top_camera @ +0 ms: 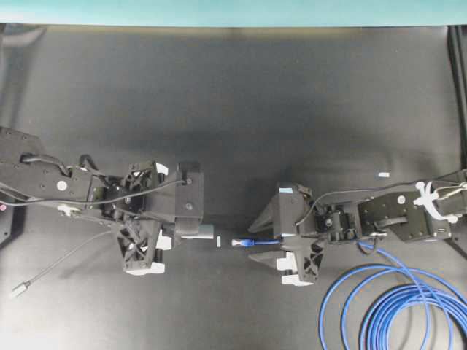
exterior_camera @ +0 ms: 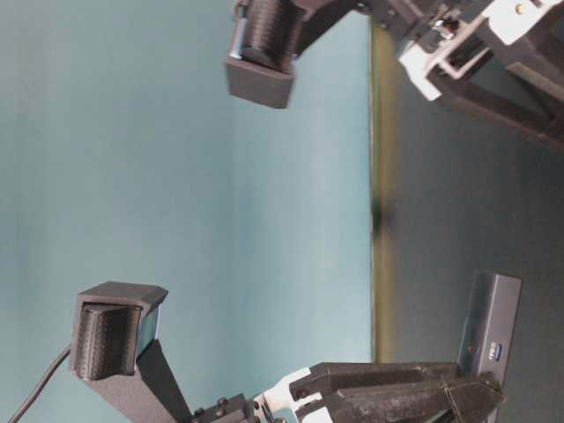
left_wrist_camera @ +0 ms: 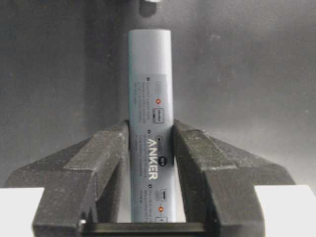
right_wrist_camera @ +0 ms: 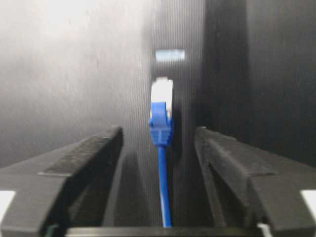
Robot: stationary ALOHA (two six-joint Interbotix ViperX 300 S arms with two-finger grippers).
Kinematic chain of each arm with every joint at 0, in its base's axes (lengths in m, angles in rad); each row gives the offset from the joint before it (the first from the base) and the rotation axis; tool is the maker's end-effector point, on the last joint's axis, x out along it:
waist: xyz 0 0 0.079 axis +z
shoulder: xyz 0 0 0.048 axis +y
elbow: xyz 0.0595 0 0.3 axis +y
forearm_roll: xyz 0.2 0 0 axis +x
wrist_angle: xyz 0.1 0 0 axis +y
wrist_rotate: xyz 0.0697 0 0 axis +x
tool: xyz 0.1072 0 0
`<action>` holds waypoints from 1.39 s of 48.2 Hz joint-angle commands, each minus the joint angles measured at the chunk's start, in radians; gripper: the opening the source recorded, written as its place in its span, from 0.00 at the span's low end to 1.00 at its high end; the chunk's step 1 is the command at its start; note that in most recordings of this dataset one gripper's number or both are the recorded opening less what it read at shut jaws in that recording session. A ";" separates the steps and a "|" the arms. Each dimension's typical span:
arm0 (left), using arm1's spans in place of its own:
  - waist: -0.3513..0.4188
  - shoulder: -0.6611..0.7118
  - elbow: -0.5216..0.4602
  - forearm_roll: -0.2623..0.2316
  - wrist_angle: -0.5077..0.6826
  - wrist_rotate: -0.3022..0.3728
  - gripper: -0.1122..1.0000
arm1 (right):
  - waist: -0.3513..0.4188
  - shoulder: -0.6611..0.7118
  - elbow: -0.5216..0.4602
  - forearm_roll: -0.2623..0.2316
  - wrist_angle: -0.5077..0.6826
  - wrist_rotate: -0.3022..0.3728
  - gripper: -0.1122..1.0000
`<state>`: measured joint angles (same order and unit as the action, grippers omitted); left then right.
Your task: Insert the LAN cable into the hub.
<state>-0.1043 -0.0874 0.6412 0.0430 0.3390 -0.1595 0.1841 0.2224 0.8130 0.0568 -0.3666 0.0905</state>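
Observation:
My left gripper (top_camera: 182, 235) is shut on the hub (top_camera: 198, 236), a slim grey bar whose free end points right. In the left wrist view my left gripper (left_wrist_camera: 150, 128) presses both sides of the hub (left_wrist_camera: 149, 74). The hub also shows in the table-level view (exterior_camera: 492, 317). The LAN cable's clear plug (top_camera: 238, 243) with its blue boot lies a short gap right of the hub's end, pointing at it. My right gripper (top_camera: 258, 239) is open around the cable. In the right wrist view my right gripper (right_wrist_camera: 158, 132) does not touch the plug (right_wrist_camera: 162, 91) or its cable.
The blue cable's loops (top_camera: 394, 306) lie at the front right. The hub's thin grey cord (top_camera: 66, 259) runs to a silver plug (top_camera: 20, 289) at the front left. A small white mark (top_camera: 219, 239) sits between hub and plug. Another white scrap (top_camera: 383, 175) lies at the right.

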 commanded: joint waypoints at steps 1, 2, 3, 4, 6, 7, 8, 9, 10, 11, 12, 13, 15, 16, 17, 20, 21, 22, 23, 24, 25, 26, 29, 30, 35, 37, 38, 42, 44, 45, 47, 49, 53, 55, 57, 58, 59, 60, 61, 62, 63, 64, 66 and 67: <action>-0.005 -0.008 -0.018 0.003 -0.005 -0.003 0.36 | 0.003 0.012 -0.006 0.002 -0.008 0.003 0.54; -0.005 -0.008 -0.018 0.003 -0.003 -0.003 0.36 | 0.005 0.015 -0.006 0.002 -0.011 0.003 0.52; -0.005 -0.008 -0.020 0.003 -0.003 -0.003 0.36 | 0.005 0.017 -0.006 0.002 -0.014 0.003 0.50; -0.005 -0.008 -0.020 0.002 -0.003 -0.003 0.36 | 0.005 0.020 -0.008 0.002 -0.020 0.003 0.47; -0.005 -0.008 -0.020 0.003 -0.005 -0.003 0.36 | 0.008 0.028 -0.009 0.002 -0.035 0.003 0.42; -0.005 -0.008 -0.020 0.003 -0.003 -0.003 0.36 | 0.008 0.031 -0.009 0.002 -0.041 0.003 0.39; -0.005 -0.008 -0.020 0.003 -0.003 -0.003 0.36 | 0.008 0.034 -0.009 0.002 -0.049 0.003 0.36; -0.005 -0.008 -0.020 0.003 -0.005 -0.003 0.36 | 0.009 0.037 -0.009 0.002 -0.055 0.003 0.32; -0.005 -0.008 -0.021 0.003 -0.003 -0.005 0.36 | 0.011 0.041 -0.009 0.002 -0.063 0.005 0.27; -0.006 -0.008 -0.020 0.003 -0.005 -0.006 0.36 | 0.011 0.044 -0.011 0.002 -0.067 0.006 0.25; -0.006 -0.008 -0.021 0.002 -0.005 -0.008 0.36 | 0.011 0.048 -0.011 0.002 -0.071 0.006 0.23; -0.006 -0.008 -0.021 0.003 -0.003 -0.011 0.36 | 0.012 0.049 -0.011 0.002 -0.072 0.008 0.22; -0.008 -0.008 -0.021 0.003 -0.005 -0.017 0.36 | 0.014 0.051 -0.009 0.006 -0.075 0.009 0.22; -0.008 -0.009 -0.021 0.003 -0.003 -0.020 0.36 | 0.015 0.051 -0.006 0.011 -0.078 0.009 0.22; -0.009 -0.009 -0.021 0.003 -0.005 -0.021 0.36 | 0.015 0.049 -0.006 0.018 -0.080 0.009 0.22; -0.012 -0.012 -0.023 0.003 -0.003 -0.023 0.36 | 0.017 0.037 0.005 0.052 -0.083 0.017 0.22; -0.012 -0.012 -0.025 0.003 -0.003 -0.018 0.36 | 0.018 0.032 0.008 0.060 -0.086 0.020 0.22; -0.012 -0.012 -0.028 0.002 -0.003 -0.014 0.36 | 0.020 0.026 0.012 0.067 -0.089 0.021 0.22; -0.014 -0.012 -0.031 0.003 -0.002 -0.011 0.36 | 0.021 0.017 0.017 0.072 -0.095 0.025 0.22; -0.015 -0.012 -0.034 0.002 0.003 -0.008 0.36 | 0.021 0.006 0.020 0.078 -0.101 0.025 0.22; -0.014 -0.012 -0.037 0.002 0.009 -0.005 0.36 | 0.023 -0.005 0.023 0.083 -0.107 0.026 0.22; -0.014 -0.012 -0.043 0.003 0.017 -0.003 0.36 | 0.023 -0.015 0.028 0.086 -0.117 0.026 0.22; -0.015 -0.009 -0.058 0.003 0.041 0.014 0.36 | 0.025 -0.049 0.040 0.091 -0.146 0.026 0.22; -0.014 -0.008 -0.064 0.003 0.051 0.021 0.36 | 0.025 -0.060 0.044 0.091 -0.155 0.026 0.22; -0.015 0.006 -0.097 0.003 0.078 0.064 0.36 | 0.025 -0.098 0.055 0.091 -0.195 0.025 0.22; -0.015 0.015 -0.114 0.003 0.089 0.084 0.36 | 0.025 -0.106 0.055 0.091 -0.201 0.025 0.22; -0.015 0.020 -0.121 0.003 0.094 0.092 0.36 | 0.023 -0.109 0.054 0.091 -0.204 0.025 0.22; -0.011 0.037 -0.147 0.003 0.129 0.114 0.36 | 0.026 -0.114 0.052 0.091 -0.206 0.025 0.22; -0.011 0.046 -0.160 0.003 0.152 0.123 0.36 | 0.026 -0.114 0.049 0.091 -0.206 0.025 0.22; -0.009 0.049 -0.166 0.003 0.164 0.127 0.36 | 0.026 -0.112 0.048 0.091 -0.209 0.026 0.22; -0.008 0.061 -0.181 0.003 0.196 0.135 0.36 | 0.026 -0.112 0.046 0.091 -0.209 0.026 0.22; -0.008 0.069 -0.192 0.003 0.221 0.140 0.36 | 0.026 -0.112 0.043 0.091 -0.210 0.025 0.22; -0.006 0.080 -0.209 0.005 0.247 0.143 0.36 | 0.026 -0.112 0.041 0.091 -0.209 0.025 0.22; -0.005 0.081 -0.212 0.003 0.249 0.143 0.36 | 0.026 -0.112 0.040 0.091 -0.209 0.025 0.22; -0.003 0.083 -0.215 0.003 0.249 0.143 0.36 | 0.026 -0.112 0.038 0.091 -0.206 0.025 0.22; -0.002 0.083 -0.215 0.003 0.249 0.143 0.36 | 0.026 -0.112 0.038 0.091 -0.206 0.025 0.22; -0.002 0.084 -0.216 0.005 0.249 0.143 0.36 | 0.028 -0.112 0.038 0.091 -0.206 0.025 0.22; 0.000 0.084 -0.219 0.003 0.247 0.141 0.36 | 0.029 -0.112 0.037 0.091 -0.206 0.025 0.22; 0.002 0.084 -0.221 0.003 0.247 0.141 0.36 | 0.031 -0.110 0.037 0.091 -0.204 0.025 0.22; 0.002 0.086 -0.222 0.003 0.247 0.141 0.36 | 0.032 -0.110 0.037 0.091 -0.202 0.025 0.22; 0.003 0.087 -0.224 0.005 0.247 0.141 0.36 | 0.034 -0.110 0.037 0.091 -0.201 0.025 0.22; 0.003 0.087 -0.225 0.003 0.247 0.141 0.36 | 0.035 -0.110 0.037 0.091 -0.201 0.025 0.22; 0.003 0.089 -0.229 0.003 0.249 0.141 0.36 | 0.037 -0.110 0.037 0.091 -0.196 0.025 0.22; 0.003 0.091 -0.230 0.003 0.247 0.143 0.36 | 0.037 -0.110 0.035 0.091 -0.195 0.026 0.22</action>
<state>-0.1012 0.0092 0.4341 0.0430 0.5890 -0.0169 0.2117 0.1243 0.8636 0.1457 -0.5614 0.1104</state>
